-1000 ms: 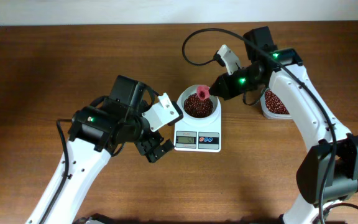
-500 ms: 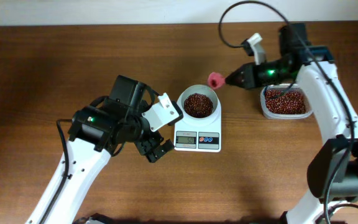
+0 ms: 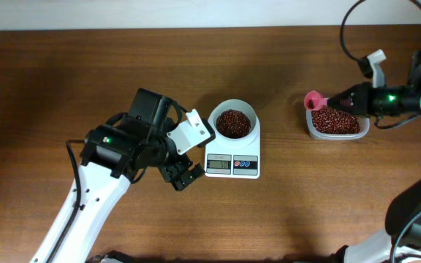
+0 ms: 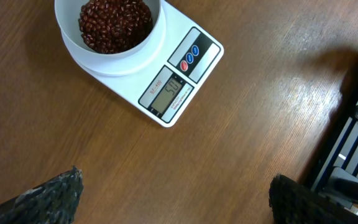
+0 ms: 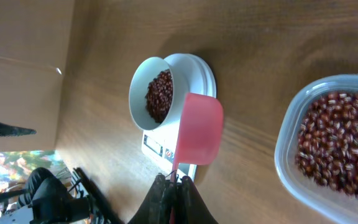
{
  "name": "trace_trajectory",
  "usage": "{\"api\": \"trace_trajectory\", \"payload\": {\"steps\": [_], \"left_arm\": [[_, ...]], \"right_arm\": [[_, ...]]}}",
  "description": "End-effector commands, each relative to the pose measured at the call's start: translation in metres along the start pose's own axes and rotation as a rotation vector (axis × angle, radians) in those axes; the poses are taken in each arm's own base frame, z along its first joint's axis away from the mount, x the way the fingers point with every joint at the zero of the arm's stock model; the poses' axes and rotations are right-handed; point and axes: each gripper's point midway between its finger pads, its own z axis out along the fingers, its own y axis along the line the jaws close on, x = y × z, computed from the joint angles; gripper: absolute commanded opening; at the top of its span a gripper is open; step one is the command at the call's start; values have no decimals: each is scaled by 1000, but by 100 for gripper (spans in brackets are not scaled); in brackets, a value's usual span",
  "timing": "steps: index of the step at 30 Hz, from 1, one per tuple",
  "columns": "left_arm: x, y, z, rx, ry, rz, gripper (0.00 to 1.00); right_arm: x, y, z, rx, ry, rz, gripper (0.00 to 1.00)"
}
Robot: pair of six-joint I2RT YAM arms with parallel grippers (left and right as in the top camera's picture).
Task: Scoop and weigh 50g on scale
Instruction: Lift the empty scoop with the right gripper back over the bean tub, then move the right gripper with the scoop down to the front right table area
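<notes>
Beans (image 3: 233,123) sit heaped in the white bowl (image 4: 117,62) on the scale (image 3: 232,169), which stands near the middle of the worktop (image 3: 86,73). My right hand (image 3: 340,101) is clenched on the handle of the pink scoop (image 3: 313,100). The scoop hangs over the left edge of the clear tub (image 3: 311,134), well apart from the bowl, and in the right wrist view it looks empty. I judge this to be the checking step between scoops. The display (image 4: 169,92) seems to sit near the target in the left wrist view, but I cannot read the digits with certainty. If it is short, the next move calls for a shallow dip into the tub and a small, slow top-up, since overshooting is the main risk. If it is on target, I only need to set the scoop down. My left hand (image 3: 183,175) is released and empty, parked just beside the scale on its left, off the path from tub to bowl. Nothing lies on the bare wood between the two.
</notes>
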Motion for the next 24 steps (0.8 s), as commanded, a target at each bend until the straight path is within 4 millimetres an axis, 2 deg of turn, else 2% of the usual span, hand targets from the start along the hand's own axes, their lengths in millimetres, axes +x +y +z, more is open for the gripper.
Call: {"api": "trace_trajectory", "payload": {"steps": [1, 3, 7, 10, 12, 15, 18, 22, 24], "left_arm": [[0, -1, 2, 13, -3, 7, 99], [0, -1, 2, 14, -4, 7, 99], [0, -1, 2, 13, -3, 7, 99], [0, -1, 2, 14, -4, 7, 99], [0, -1, 2, 13, -3, 7, 99], [0, -1, 2, 13, -3, 7, 99], [0, -1, 2, 14, -4, 7, 99], [0, -1, 2, 13, -3, 7, 99], [0, -1, 2, 14, -3, 7, 99]], "right_arm": [[2, 13, -31, 21, -60, -47, 4], [7, 1, -46, 93, -69, -29, 4], [5, -55, -74, 407, -68, -33, 4], [-14, -82, -79, 663, -66, -51, 4], [-16, -94, -82, 867, -13, -64, 4], [-23, -82, -67, 977, 46, -155, 4], [-26, -73, -64, 1145, 78, -195, 4], [-24, -60, -51, 1158, 116, -246, 4], [-22, -51, -53, 1139, 46, -162, 4]]}}
